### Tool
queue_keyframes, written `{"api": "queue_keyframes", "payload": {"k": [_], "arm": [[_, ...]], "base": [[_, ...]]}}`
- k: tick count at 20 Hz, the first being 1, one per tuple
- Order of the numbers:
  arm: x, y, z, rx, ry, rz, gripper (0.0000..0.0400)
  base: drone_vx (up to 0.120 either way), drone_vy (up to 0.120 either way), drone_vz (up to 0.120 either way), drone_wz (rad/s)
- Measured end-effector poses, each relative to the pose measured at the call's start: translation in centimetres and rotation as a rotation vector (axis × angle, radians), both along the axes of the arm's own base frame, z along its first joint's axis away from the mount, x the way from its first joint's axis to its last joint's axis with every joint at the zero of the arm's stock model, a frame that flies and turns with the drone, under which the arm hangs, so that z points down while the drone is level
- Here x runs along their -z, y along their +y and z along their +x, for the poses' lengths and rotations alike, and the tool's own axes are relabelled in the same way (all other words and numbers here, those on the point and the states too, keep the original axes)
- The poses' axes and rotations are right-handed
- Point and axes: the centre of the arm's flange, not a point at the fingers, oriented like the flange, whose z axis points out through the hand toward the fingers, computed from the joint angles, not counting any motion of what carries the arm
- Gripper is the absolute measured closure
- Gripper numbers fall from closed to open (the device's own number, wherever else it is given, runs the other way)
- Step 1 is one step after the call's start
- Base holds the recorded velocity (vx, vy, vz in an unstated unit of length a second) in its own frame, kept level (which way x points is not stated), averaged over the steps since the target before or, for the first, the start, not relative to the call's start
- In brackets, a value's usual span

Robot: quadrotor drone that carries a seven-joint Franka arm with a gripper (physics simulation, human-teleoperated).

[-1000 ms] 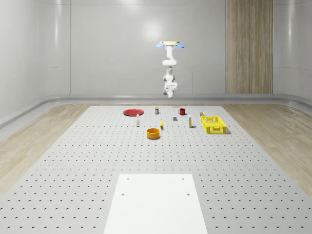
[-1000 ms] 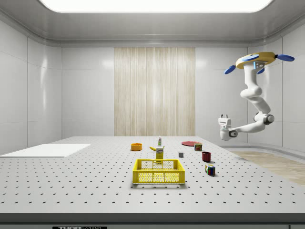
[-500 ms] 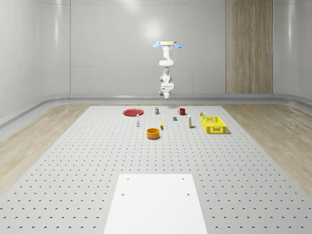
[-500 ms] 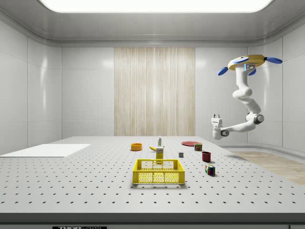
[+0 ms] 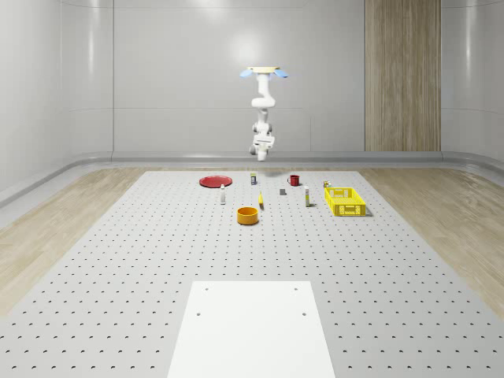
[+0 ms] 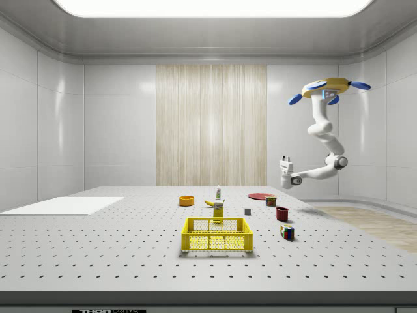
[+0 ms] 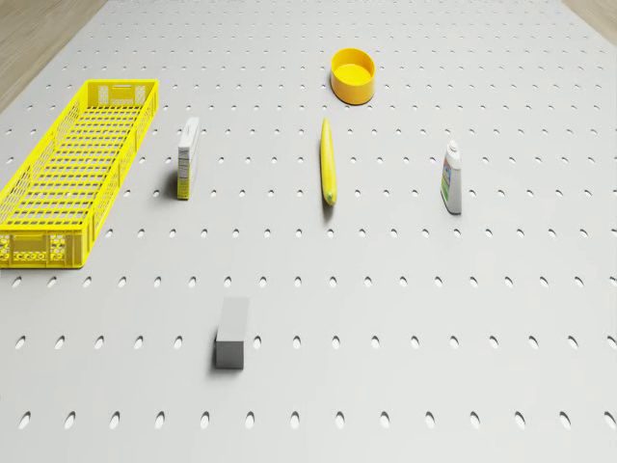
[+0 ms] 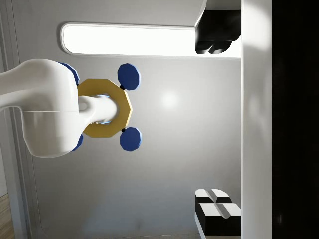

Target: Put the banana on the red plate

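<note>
- Whole-scene view: I hover high over the worktop's (image 5: 118,260) far edge; the banana (image 5: 261,202) lies at one o'clock of the orange bowl (image 5: 247,215), the red plate (image 5: 213,181) at eleven.
- Side view: my fingers (image 6: 285,159) point up, well above everything.
- Drone view: the banana (image 7: 328,161) lies flat.
- Wrist view: my fingers (image 8: 214,46) stand wide apart, holding nothing.

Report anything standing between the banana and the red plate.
Nothing visible blocks it. The small white bottle stands nearest, left of the yellow banana in the whole-scene view, but nearer the camera than the straight line to the flat red plate.
</note>
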Motion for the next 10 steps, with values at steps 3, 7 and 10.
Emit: {"api": "queue_keyframes", "payload": {"k": [3,7,10], "arm": [[0.2,0.8,0.0,0.002,-0.002,-0.085,0.0000],[0.8,2.8,0.0,0.008,-0.005,-0.290,0.0000],[2.2,5.0,0.0,0.016,-0.006,-0.551,0.0000]], "base": [[0.120,-0.120,0.000,0.000],[0.120,-0.090,0.000,0.000],[0.120,0.000,0.000,0.000]]}}
